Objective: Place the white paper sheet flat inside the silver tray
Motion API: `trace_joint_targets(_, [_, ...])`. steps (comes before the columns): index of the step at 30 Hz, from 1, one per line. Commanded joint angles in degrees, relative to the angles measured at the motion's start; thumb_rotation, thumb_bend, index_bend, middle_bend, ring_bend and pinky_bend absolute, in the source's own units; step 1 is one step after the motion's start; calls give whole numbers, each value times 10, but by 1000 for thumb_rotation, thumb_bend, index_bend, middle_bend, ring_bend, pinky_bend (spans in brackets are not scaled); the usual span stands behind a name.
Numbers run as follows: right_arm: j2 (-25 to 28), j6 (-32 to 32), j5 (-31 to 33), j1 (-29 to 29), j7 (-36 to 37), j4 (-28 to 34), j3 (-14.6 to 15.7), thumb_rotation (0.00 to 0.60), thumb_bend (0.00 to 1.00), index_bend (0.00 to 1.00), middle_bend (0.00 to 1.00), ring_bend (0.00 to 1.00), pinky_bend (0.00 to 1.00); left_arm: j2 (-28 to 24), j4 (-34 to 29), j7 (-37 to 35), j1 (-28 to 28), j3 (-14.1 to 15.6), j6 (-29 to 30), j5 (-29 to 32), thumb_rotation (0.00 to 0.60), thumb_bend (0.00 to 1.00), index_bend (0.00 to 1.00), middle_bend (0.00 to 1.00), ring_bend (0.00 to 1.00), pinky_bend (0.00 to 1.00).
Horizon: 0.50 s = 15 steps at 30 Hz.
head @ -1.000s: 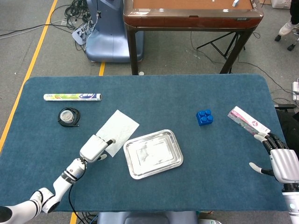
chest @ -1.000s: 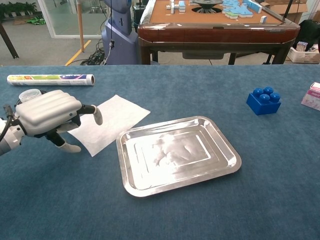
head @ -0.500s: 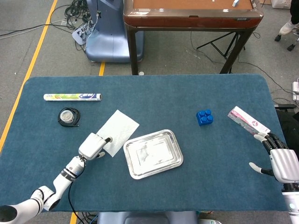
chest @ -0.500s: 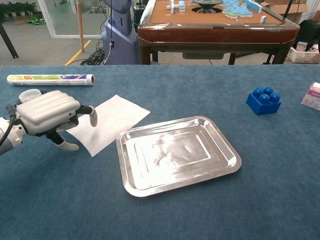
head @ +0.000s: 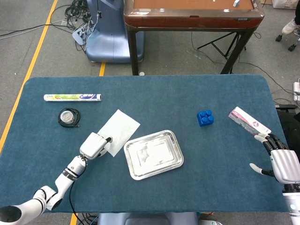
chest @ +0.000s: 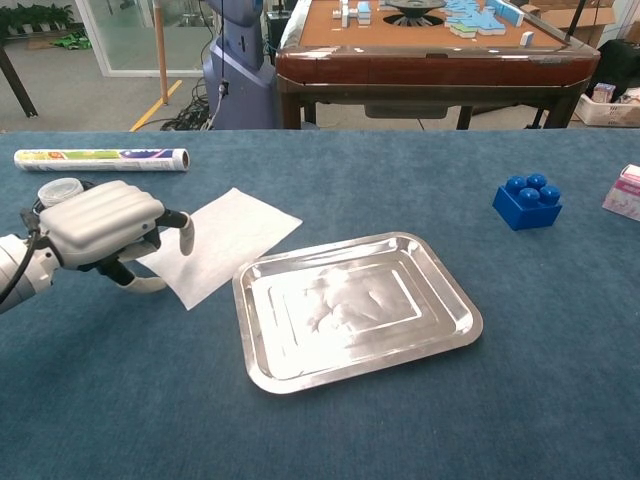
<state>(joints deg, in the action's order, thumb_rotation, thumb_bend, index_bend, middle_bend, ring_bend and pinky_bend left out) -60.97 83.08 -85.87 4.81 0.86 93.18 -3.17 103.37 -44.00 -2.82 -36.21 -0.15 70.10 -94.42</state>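
1. Head view shows the white paper sheet lying flat on the blue tabletop, turned at a diagonal, just left of the silver tray and wholly outside it.
2. Its surface looks thin and faintly textured, plain white, with crisp straight edges; in the chest view the sheet has its right corner close to the tray's upper-left rim.
3. The tray is shallow and rectangular with rounded corners, its shiny floor holding nothing.
4. The left hand sits at the sheet's lower-left corner, knuckles up and fingers curled down, one fingertip over the paper's edge; whether it actually pinches the paper I cannot tell.
5. The right hand hovers above the tabletop's far right edge, fingers apart, holding nothing, just on the near side of a pink-and-white box.
6. Elsewhere sit a blue toy brick, a printed roll and a small round lidded container.
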Motion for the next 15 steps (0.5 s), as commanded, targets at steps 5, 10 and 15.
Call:
trace_joint_targets(5, [1,0,1,0,3,0,-1,600,0,221,217,128,295,9,12,-10,-1,0,1,5,600,235,466,1000,1000,1000])
trace_joint_targets(10, [2,1,1,-1,3,0,-1,600,0,222,218,128,294,16,24,-22,2,2,3,7,600,272,470,1000,1000,1000])
trace_joint_targets(15, [1,-1,2,0,2,0,-1,600,0,221,219,128,295,22,35,-35,4,4,6,9,600,317,476,1000,1000,1000])
